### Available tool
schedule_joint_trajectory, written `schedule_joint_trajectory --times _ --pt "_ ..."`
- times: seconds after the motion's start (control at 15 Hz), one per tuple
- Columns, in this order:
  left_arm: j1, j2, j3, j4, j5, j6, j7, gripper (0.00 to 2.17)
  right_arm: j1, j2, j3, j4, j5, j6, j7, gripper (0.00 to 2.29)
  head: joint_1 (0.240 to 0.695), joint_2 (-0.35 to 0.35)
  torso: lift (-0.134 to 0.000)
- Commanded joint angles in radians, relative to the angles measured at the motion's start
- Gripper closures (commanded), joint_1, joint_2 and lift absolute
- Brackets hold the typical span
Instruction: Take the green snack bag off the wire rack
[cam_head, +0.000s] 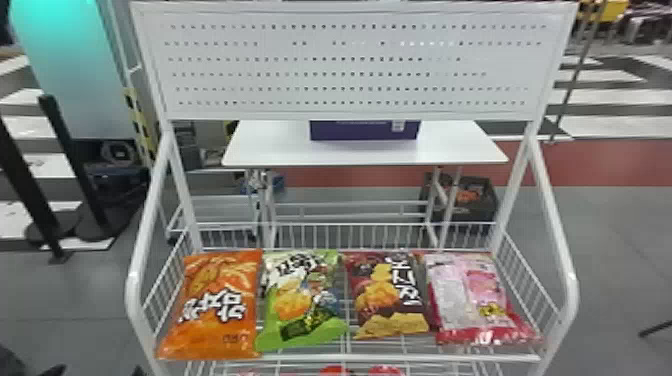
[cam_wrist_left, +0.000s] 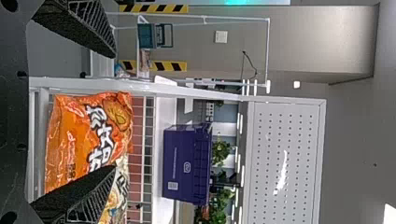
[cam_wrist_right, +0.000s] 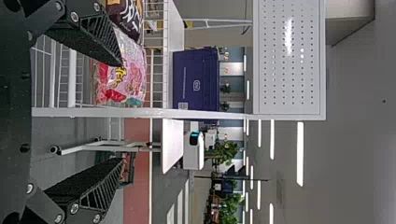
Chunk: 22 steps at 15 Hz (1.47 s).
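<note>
Four bags (cam_head: 301, 300) in rack basket (cam_head: 350, 358)

And there it was, the plump green-and-white plastic snack bag (cam_head: 302, 300), picture side up, golden snacks across its front, its bright green end turned nearest the robot! It lay ahead of the left gripper (cam_wrist_left: 115, 111) and to its right, well apart, partly behind one finger in the left wrist view. Beneath it, the white metal wire rack (cam_head: 400, 358) stood upright, ahead of both the left gripper and the right gripper (cam_wrist_right: 122, 112).
</note>
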Motion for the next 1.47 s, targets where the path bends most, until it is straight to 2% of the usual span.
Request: schedule_joint_trajectory --times 0.0,0.6,0.73,0.8,1.0,1.13,1.4 --pt "0.000 0.000 0.000 0.000 -0.003 0.000 0.001 0.03 0.001 0.001 0.000 0.000 0.000 0.000 0.000 0.17 0.499 0.000 0.000" --pt "-0.003 0.002 -0.008 0.000 -0.003 0.000 -0.002 0.04 -0.001 0.001 0.000 0.000 0.000 0.003 0.000 0.17 0.499 0.000 0.000" --pt "-0.054 0.002 -0.074 0.018 -0.029 0.006 -0.001 0.06 -0.002 0.001 0.002 0.002 0.000 0.003 0.000 0.17 0.499 0.000 0.000" --pt "-0.098 0.002 -0.135 0.024 -0.066 0.021 0.012 0.06 -0.002 0.002 0.006 0.002 0.002 0.000 0.000 0.17 0.499 0.000 0.000" --pt "-0.273 0.002 -0.302 0.072 -0.126 0.212 0.062 0.08 -0.002 0.005 0.009 0.002 0.003 0.000 0.000 0.17 0.499 0.000 0.000" --pt "-0.396 -0.003 -0.405 0.124 -0.143 0.270 0.096 0.08 -0.002 0.005 0.009 0.002 0.006 0.003 0.000 0.17 0.499 0.000 0.000" --pt "-0.562 -0.067 -0.505 0.233 -0.172 0.374 0.110 0.08 -0.001 0.005 0.011 0.003 0.008 0.003 0.000 0.17 0.499 0.000 0.000"
